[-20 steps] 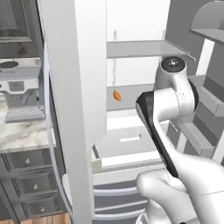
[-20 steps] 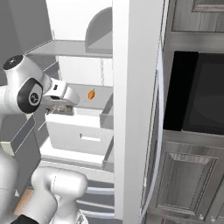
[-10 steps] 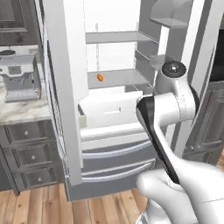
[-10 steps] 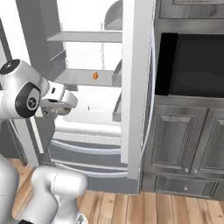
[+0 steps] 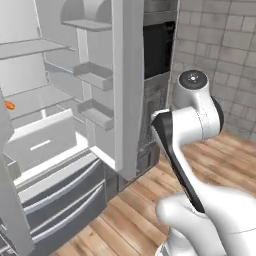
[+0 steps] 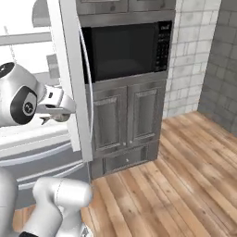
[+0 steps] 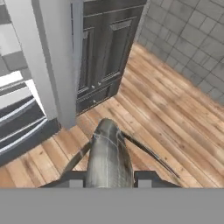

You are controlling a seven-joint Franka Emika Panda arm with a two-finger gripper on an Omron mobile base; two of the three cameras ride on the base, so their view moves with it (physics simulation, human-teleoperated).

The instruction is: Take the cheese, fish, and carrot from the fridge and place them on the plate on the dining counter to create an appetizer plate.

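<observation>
between my fingertips: my pincer (image 7: 107, 179) is clamped on the fish (image 7: 107, 153), over wood floor (image 7: 166, 118) | left: open fridge (image 5: 60, 125), carrot (image 5: 9, 105) on its far shelf | right, beyond: dark oven cabinet (image 6: 129, 83)

The arm (image 5: 192, 125) consists of smooth, rounded white housings joined by dark, near-black segments, one of which runs as a long black band along the side of the forearm link. The uppermost joint carries a flat circular grey end cap with a small light centre mark, and in the right base view a round dark disc with a light marking sits in the side of a white joint housing. The gripper (image 7: 108, 178) has two small dark, block-shaped fingertips.
</observation>
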